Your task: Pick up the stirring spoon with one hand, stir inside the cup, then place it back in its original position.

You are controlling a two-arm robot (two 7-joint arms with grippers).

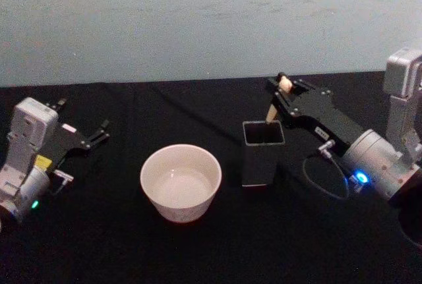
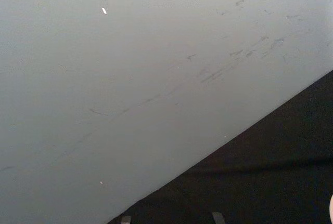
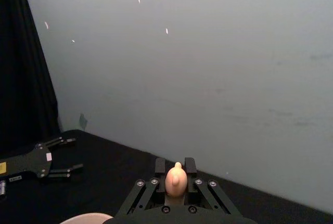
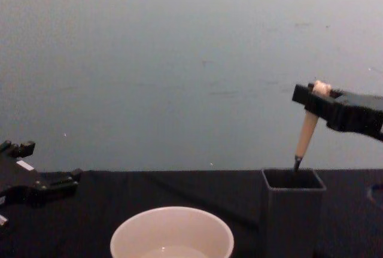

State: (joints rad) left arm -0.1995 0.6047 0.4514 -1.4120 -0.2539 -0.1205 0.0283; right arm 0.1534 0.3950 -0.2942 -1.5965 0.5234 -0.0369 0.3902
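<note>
Chest view is showing the stirring spoon [image 4: 307, 135] standing tilted in the dark holder [image 4: 293, 210], with the right gripper [image 4: 312, 97] clamping its jaws on the knobby handle tip. The cup [image 4: 172, 234] is sitting beside the holder, mid-worktop. The left gripper [image 1: 99, 132] is resting near the worktop's left edge, jaws apart.

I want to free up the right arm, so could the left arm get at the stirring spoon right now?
Probably not. The right gripper is shut on the stirring spoon, whose bowl sits in the dark holder. The left gripper rests open, with the cup between it and the holder.
</note>
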